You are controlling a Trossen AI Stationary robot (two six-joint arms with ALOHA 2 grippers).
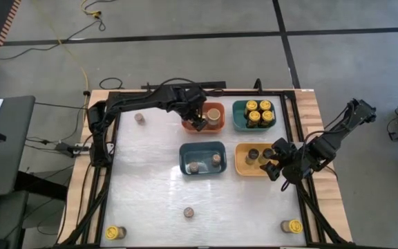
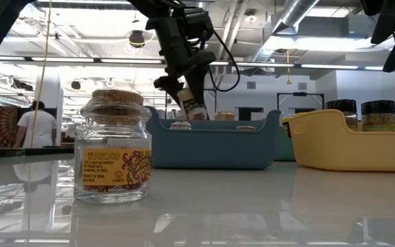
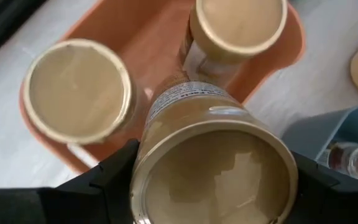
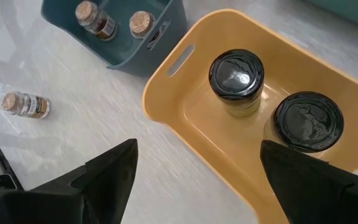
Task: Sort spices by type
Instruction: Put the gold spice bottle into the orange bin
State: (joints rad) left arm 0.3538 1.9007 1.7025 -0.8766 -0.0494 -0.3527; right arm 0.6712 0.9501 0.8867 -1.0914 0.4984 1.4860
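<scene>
Jar labels illegible in high view. Tan-lidded jar [image 3: 213, 168] cut off at left wrist view's edge; orange bin [image 3: 160, 37] partly hidden behind it.

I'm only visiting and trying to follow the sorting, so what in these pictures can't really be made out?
- Left gripper: shut on a tan-lidded jar over the orange bin; the jar fills the lower middle of the left wrist view, hiding the bin floor beneath.
- Yellow-lidded jars in the teal bin: labels too small in the high view.
- Yellow bin: its wall hides the lower parts of the dark-topped jars in the low view.
- Right gripper: open; finger bases cut off by the picture edge.
</scene>
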